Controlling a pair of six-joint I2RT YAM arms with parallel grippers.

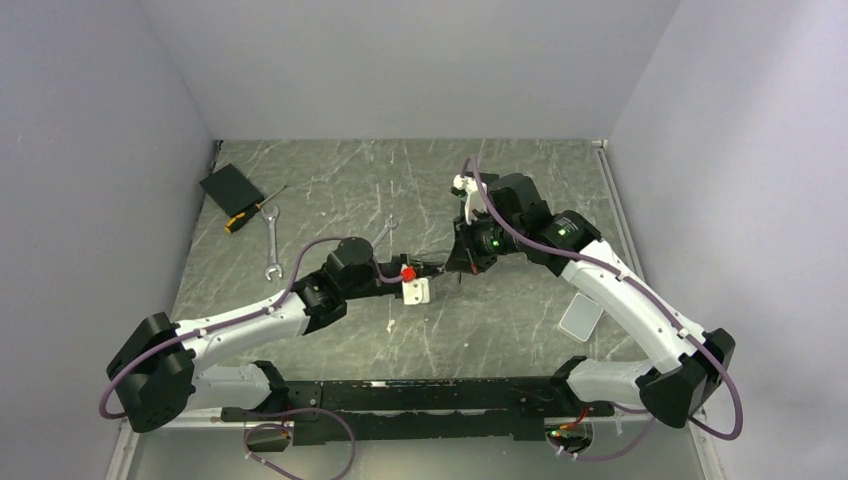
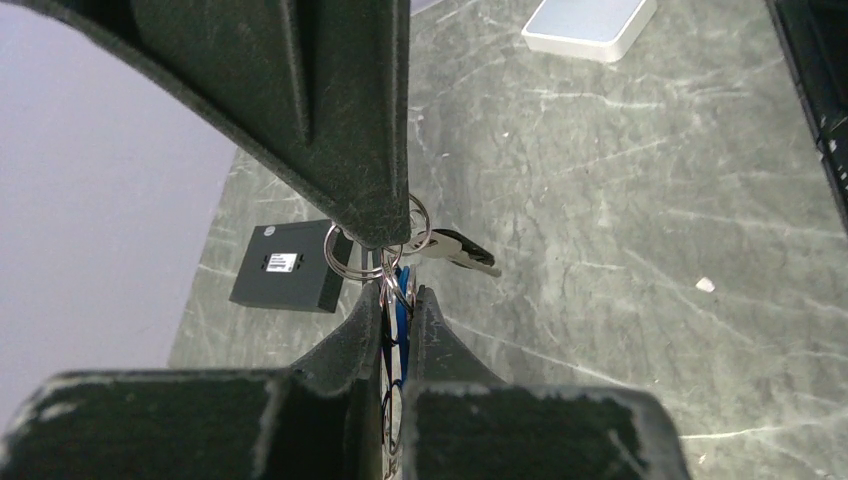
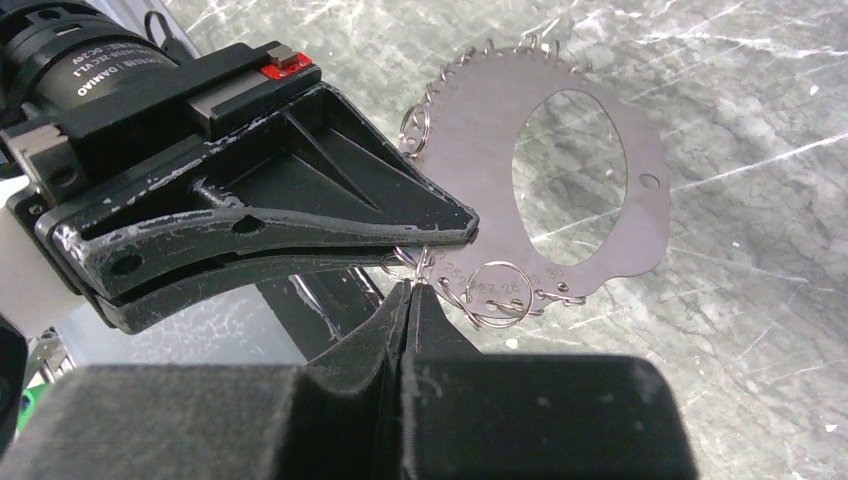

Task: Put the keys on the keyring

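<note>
— What could bite us from here?

— Biggest first: our two grippers sit nose to nose over the middle of the table [image 1: 520, 190]. Our left gripper [image 2: 400, 292] has its fingers pressed together, clamped on the keys [image 2: 400, 280]. Our right gripper [image 3: 410, 288] is closed tight too, and we judge it pinches a small ring on the rim of the keyring [image 3: 470, 160]. A sideways push by either arm would drag the other's catch, and the tips could knock.

— And the keyring itself?

— It is a flat silver plate with an oval hole. In the right wrist view it fans out toward 1 o'clock from our right fingertips, and it looks clear of the table. We only have it by the edge, so it could swing, twist and slip free. Smaller again, the blue-headed key [image 2: 401, 330] has smooth plastic that could slide out of our left fingers.

— Count for us, big to small.

— Two arms: left arm [image 1: 240, 325] and right arm [image 1: 620, 300].
- One keyring.
- Two black boxes [image 1: 231, 186], one far out at 10 o'clock from the grippers in the top view.
- One white tray [image 1: 580, 318] at 4 o'clock.
- Two wrenches, one [image 1: 272, 245] at 9 o'clock and one [image 1: 385, 233] nearer at 10 o'clock.
- One screwdriver [image 1: 252, 210], just beside the far-out box.
- Two keys we can tell apart, the blue-headed one and a black-headed key [image 2: 455, 245]. More may be hidden.
- At least two split rings [image 2: 343, 252]. The rest along the rim we cannot count.
</note>
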